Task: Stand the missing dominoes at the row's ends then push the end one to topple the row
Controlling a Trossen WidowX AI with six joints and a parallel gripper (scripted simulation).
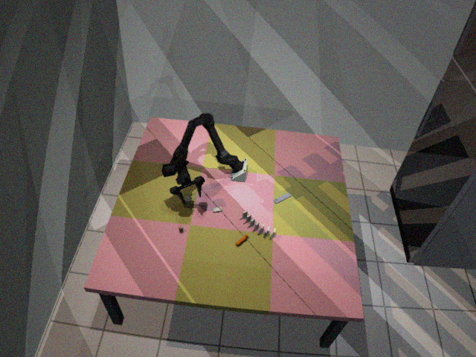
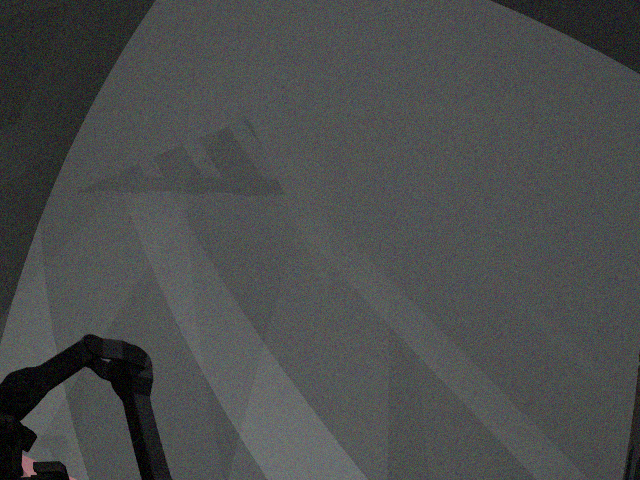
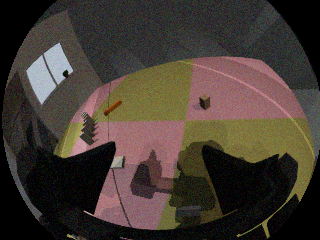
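Black gripper (image 1: 190, 189) hangs spread wide and empty near the table's (image 1: 215, 284) left edge, well apart from the domino row (image 1: 258, 225).

A small orange stick (image 1: 242, 240) lies flat on the counter (image 1: 215, 277), a checkerboard of pink and olive squares on dark legs. A flat grey bar (image 1: 282, 198) rests on an olive square, well apart from the stick. A tiny dark cube (image 1: 180, 229) sits alone nearer the left edge. Pale tiles (image 1: 403, 307) cover the floor.

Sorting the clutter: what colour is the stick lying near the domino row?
Orange. The stick shows best in the top view.
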